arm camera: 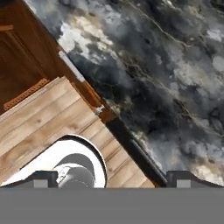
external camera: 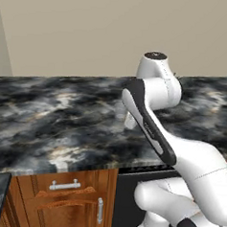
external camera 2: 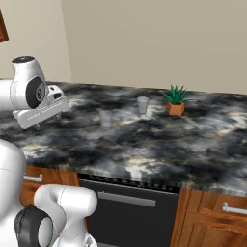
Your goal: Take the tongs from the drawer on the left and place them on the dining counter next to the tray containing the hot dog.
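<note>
The drawer (external camera: 65, 185), reddish-brown with a horizontal silver bar handle, sits shut under the marbled counter (external camera: 62, 116) at lower left. In the hand view its handle (arm camera: 71, 66) runs along the counter's edge at upper left. My gripper (arm camera: 113, 179) is open, its two dark fingertips (arm camera: 43, 179) wide apart with nothing between them. It looks down from above the counter's front edge. My white hand (external camera 2: 42, 112) hovers over the left part of the counter. The tongs, the tray, the hot dog and the dining counter are out of view.
A cabinet door with a vertical handle (external camera: 99, 210) is below the drawer, and a dark appliance front (external camera 2: 128, 207) is to its right. Two clear glasses (external camera 2: 143, 104) (external camera 2: 105, 118) and a small potted plant (external camera 2: 176, 101) stand on the counter. Pale wooden floor (arm camera: 52, 118) lies below.
</note>
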Controlling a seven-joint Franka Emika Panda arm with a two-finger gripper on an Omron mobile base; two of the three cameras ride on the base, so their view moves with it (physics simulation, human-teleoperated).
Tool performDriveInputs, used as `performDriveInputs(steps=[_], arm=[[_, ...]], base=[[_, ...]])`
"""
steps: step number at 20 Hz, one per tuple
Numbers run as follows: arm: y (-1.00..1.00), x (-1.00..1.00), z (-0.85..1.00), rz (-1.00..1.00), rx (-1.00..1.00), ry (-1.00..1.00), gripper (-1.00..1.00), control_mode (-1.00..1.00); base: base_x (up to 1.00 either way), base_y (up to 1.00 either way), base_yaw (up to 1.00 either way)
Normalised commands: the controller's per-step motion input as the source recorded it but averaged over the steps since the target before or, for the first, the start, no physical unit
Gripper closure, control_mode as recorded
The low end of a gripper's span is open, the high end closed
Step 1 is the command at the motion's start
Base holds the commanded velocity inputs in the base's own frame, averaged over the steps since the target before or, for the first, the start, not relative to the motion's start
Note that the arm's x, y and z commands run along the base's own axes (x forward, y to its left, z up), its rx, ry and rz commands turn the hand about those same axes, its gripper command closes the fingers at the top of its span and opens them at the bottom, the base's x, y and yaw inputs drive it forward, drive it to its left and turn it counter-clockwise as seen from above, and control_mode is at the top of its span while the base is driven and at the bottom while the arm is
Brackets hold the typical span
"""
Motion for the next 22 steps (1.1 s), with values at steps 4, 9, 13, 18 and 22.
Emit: performDriveInputs(steps=[4, 9, 13, 18, 22], arm=[[0.59, 0.00, 0.00, 0.57, -0.37, -0.04, -1.00, -1.00], [0.45, 0.01, -0.09, 0.48, -0.21, -0.26, -1.00, -1.00], [0.49, 0.03, -0.35, 0.48, -0.11, -0.37, -1.00, -1.00], [0.44, 0.00, -0.71, 0.45, -0.01, -0.37, -1.00, -1.00], [0.18, -0.09, -0.49, 0.26, 0.00, -0.28, -1.00, -1.00]], base=[[0.00, 0.00, 0.00], [0.00, 0.00, 0.00], [0.00, 0.00, 0.00], [0.00, 0.00, 0.00], [0.00, 0.00, 0.00]])
